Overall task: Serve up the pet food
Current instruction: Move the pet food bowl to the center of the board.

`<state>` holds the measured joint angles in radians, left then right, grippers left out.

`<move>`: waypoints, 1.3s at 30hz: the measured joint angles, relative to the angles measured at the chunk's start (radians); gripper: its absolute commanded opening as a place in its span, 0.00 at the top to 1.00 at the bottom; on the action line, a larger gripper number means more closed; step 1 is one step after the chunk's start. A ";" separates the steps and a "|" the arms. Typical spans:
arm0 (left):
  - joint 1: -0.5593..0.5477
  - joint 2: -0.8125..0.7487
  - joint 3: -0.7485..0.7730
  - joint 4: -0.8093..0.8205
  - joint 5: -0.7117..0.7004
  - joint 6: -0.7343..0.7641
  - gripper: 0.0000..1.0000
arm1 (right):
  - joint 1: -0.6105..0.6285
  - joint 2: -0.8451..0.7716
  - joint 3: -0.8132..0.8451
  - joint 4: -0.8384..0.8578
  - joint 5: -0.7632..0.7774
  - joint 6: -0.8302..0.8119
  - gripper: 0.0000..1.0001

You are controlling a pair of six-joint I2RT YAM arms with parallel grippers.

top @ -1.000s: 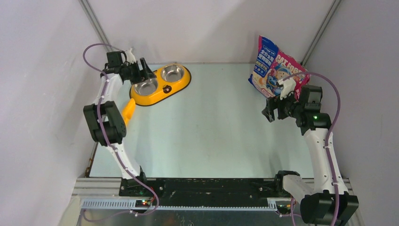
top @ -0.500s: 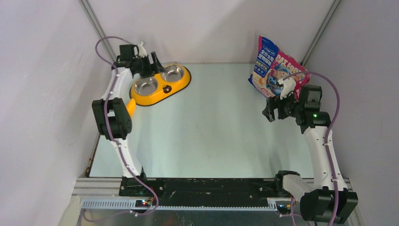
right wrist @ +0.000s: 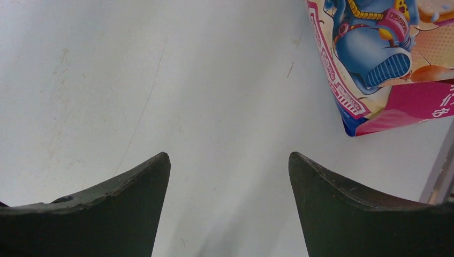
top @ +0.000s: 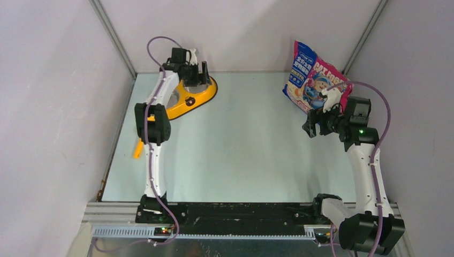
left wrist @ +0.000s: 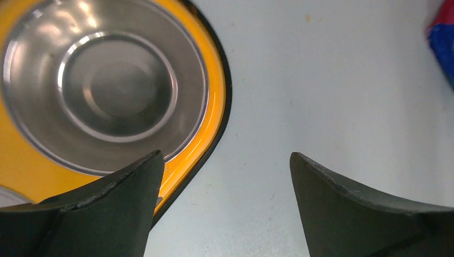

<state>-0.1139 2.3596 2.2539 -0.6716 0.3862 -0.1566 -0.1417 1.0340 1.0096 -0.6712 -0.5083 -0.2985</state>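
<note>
The blue-and-pink pet food pouch (top: 313, 75) stands upright at the back right, leaning on the wall. Its lower corner shows in the right wrist view (right wrist: 375, 53), and a sliver shows in the left wrist view (left wrist: 443, 32). No kibble is in view. My right gripper (top: 317, 123) is open and empty, just in front of and below the pouch, over bare table (right wrist: 229, 160). My left gripper (top: 197, 76) is open and empty above the right end of the yellow feeder (top: 202, 96). Its left finger (left wrist: 107, 203) overlaps the feeder's rim (left wrist: 213, 107), beside an empty steel bowl (left wrist: 107, 80).
An orange scoop (top: 138, 150) lies by the left table edge, mostly hidden behind my left arm. Grey walls close in the left, back and right. The arm bases and a black rail run along the near edge.
My left arm has swung right along the back, from the feeder's left end to over its right bowl. My right gripper has barely moved, still open.
</note>
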 measured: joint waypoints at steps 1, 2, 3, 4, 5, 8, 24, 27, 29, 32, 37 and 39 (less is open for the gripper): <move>-0.007 0.017 0.000 -0.011 -0.011 0.000 0.04 | 0.000 0.000 0.000 0.000 0.000 -0.001 0.16; -0.012 0.032 0.000 -0.020 -0.019 0.000 0.02 | 0.000 0.001 0.000 0.000 0.000 -0.001 0.16; -0.018 0.047 0.000 -0.029 -0.025 -0.001 0.01 | 0.000 0.002 0.000 0.000 0.000 -0.001 0.16; -0.023 0.060 0.000 -0.038 -0.031 -0.002 0.01 | 0.000 0.002 0.000 0.000 0.000 -0.001 0.16; -0.026 0.072 0.000 -0.046 -0.038 -0.006 0.00 | 0.000 0.004 0.000 0.000 0.000 -0.001 0.16; -0.033 0.092 0.023 -0.048 -0.042 -0.024 0.00 | -0.001 0.007 0.000 0.000 0.000 -0.001 0.16; -0.029 0.121 0.042 -0.033 -0.018 -0.081 0.00 | -0.001 0.018 0.000 0.000 0.008 -0.006 0.16; -0.029 0.124 0.042 -0.033 -0.018 -0.082 0.00 | 0.000 0.019 0.000 0.000 0.008 -0.006 0.16; -0.029 0.126 0.042 -0.032 -0.017 -0.082 0.00 | 0.000 0.019 0.000 0.000 0.008 -0.006 0.16; -0.030 0.128 0.037 -0.024 -0.017 -0.080 0.00 | 0.001 0.019 0.000 0.000 0.008 -0.006 0.16; -0.031 0.128 0.011 0.006 -0.013 -0.079 0.00 | 0.002 0.019 0.000 0.000 0.008 -0.006 0.16; -0.032 0.128 -0.003 0.017 -0.008 -0.079 0.00 | 0.002 0.019 0.000 0.000 0.009 -0.006 0.16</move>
<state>-0.1459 2.4874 2.2505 -0.6544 0.3782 -0.2359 -0.1394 1.0531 1.0096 -0.6716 -0.4995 -0.3042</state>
